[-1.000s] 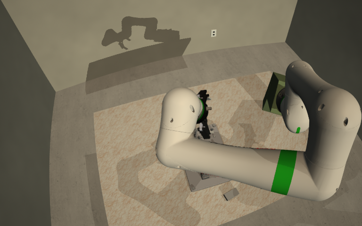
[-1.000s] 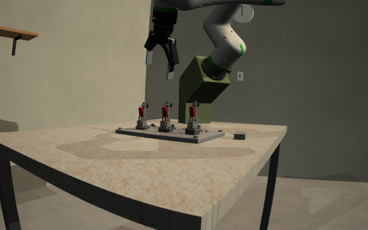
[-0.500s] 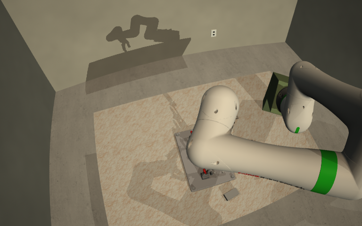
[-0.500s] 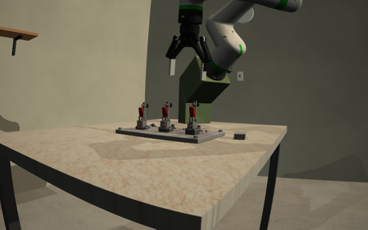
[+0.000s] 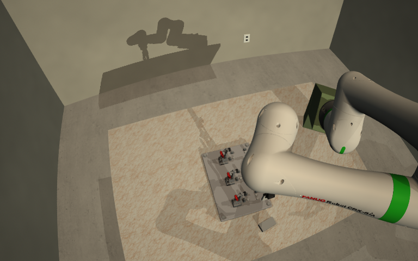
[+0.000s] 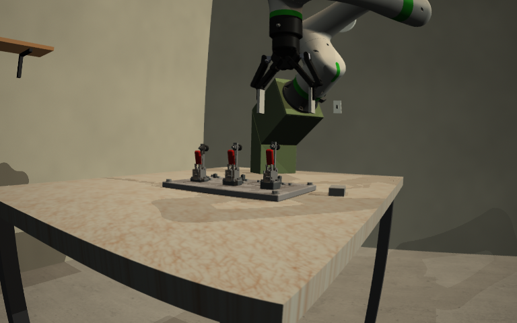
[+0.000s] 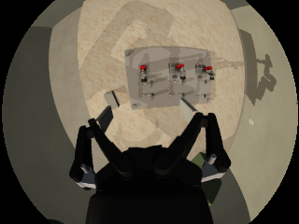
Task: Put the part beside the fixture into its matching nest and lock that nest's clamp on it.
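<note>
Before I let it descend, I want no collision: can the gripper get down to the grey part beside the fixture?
Probably yes. The gripper hangs open and empty, high above the fixture plate. The part lies apart from the plate on the table, nothing on it; the upright clamp handles stand off to one side.

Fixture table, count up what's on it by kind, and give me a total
Fixture plate: 1
Red-handled clamps: 3
Loose grey part: 1
Total: 5
</note>
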`<move>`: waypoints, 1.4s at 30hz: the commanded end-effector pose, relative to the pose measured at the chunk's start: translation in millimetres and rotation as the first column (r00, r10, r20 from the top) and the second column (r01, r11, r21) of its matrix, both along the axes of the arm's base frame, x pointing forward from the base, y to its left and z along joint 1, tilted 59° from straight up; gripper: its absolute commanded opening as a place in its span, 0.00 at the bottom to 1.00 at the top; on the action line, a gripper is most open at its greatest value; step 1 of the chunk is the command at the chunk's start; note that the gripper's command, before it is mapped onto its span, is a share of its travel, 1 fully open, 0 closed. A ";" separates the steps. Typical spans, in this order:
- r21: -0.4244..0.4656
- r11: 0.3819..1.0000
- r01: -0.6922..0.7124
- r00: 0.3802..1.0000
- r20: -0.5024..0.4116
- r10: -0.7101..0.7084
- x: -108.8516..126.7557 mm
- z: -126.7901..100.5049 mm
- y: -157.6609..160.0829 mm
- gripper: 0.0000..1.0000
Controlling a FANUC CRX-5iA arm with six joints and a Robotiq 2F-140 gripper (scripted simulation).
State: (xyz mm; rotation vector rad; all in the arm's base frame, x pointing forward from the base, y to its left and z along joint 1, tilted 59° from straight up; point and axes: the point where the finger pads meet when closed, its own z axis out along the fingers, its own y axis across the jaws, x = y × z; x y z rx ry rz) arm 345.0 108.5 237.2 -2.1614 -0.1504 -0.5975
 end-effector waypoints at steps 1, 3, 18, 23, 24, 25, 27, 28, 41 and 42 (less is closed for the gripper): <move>0.001 1.000 0.000 1.000 0.001 0.000 -0.1 0.3 0.0 1.00; 0.001 1.000 0.000 1.000 0.001 0.000 -0.1 0.3 0.0 1.00; 0.001 1.000 0.000 1.000 0.001 0.000 -0.1 0.3 0.0 0.00; 0.001 1.000 0.000 1.000 0.001 0.000 -0.1 0.3 0.0 0.00; 0.001 1.000 0.000 1.000 0.001 0.000 -0.1 0.3 0.0 0.00; 0.001 1.000 0.000 1.000 0.001 0.000 -0.1 0.3 0.0 0.00; 0.001 1.000 0.000 1.000 0.001 0.000 -0.1 0.3 0.0 0.00; 0.001 1.000 0.000 1.000 0.001 0.000 -0.1 0.3 0.0 0.00; 0.001 1.000 0.000 1.000 0.001 0.000 -0.1 0.3 0.0 0.00; 0.001 1.000 0.000 1.000 0.001 0.000 -0.1 0.3 0.0 0.00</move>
